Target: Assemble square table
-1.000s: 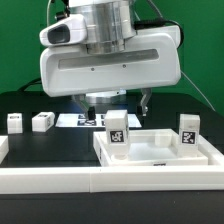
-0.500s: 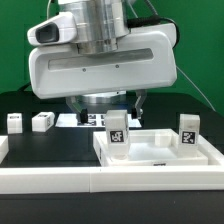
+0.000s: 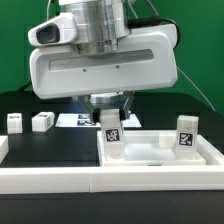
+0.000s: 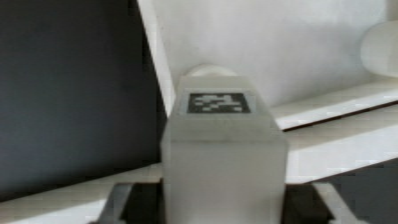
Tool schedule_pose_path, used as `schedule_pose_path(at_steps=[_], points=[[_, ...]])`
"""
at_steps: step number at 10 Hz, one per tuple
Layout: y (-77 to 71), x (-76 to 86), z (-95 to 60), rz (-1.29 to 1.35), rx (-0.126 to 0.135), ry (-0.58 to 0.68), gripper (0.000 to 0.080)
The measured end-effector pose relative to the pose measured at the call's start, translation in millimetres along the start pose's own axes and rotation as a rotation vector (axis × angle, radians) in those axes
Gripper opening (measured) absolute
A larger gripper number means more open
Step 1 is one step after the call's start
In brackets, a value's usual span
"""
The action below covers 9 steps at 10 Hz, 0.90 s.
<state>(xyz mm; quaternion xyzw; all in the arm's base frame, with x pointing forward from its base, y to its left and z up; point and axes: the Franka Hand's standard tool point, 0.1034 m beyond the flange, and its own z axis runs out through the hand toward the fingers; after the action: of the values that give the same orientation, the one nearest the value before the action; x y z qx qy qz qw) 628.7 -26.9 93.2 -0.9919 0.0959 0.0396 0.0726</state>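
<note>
The square table's white slab (image 3: 160, 156) lies rims-up at the exterior view's right, and its surface (image 4: 267, 40) fills the upper right of the wrist view's background. A white tagged leg (image 3: 112, 135) stands in its near-left corner. My gripper (image 3: 112, 120) hangs straight above and grips that leg. In the wrist view the leg (image 4: 222, 130) fills the gap of the gripper (image 4: 222, 197), and the dark finger pads (image 4: 146, 205) press against its two sides. A second leg (image 3: 187, 134) stands upright at the slab's right corner. Two more legs (image 3: 14, 122) (image 3: 42, 121) rest on the black surface at the left.
The marker board (image 3: 72, 120) lies flat behind the gripper on the black work surface (image 3: 60, 145). A long white rail (image 3: 60, 181) runs along the front edge. A green backdrop stands behind the arm.
The jaws have closed from wide open onto the leg in the slab's corner. That leg has shifted slightly toward the exterior view's left. The arm body has barely moved.
</note>
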Motion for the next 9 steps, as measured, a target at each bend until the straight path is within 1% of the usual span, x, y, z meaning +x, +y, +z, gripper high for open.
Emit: schedule_pose_path(at_steps=[3, 6, 8, 9], points=[[0.0, 0.0, 0.0, 0.035, 0.000, 0.000, 0.0288], [0.3, -0.7, 0.8, 0.306, 0.000, 0.014, 0.0288], [-3.7, -0.5, 1.9, 0.551, 0.002, 0.033, 0.0288], [-5.4, 0.5, 2.2, 0.601, 0.005, 0.049, 0.0290]])
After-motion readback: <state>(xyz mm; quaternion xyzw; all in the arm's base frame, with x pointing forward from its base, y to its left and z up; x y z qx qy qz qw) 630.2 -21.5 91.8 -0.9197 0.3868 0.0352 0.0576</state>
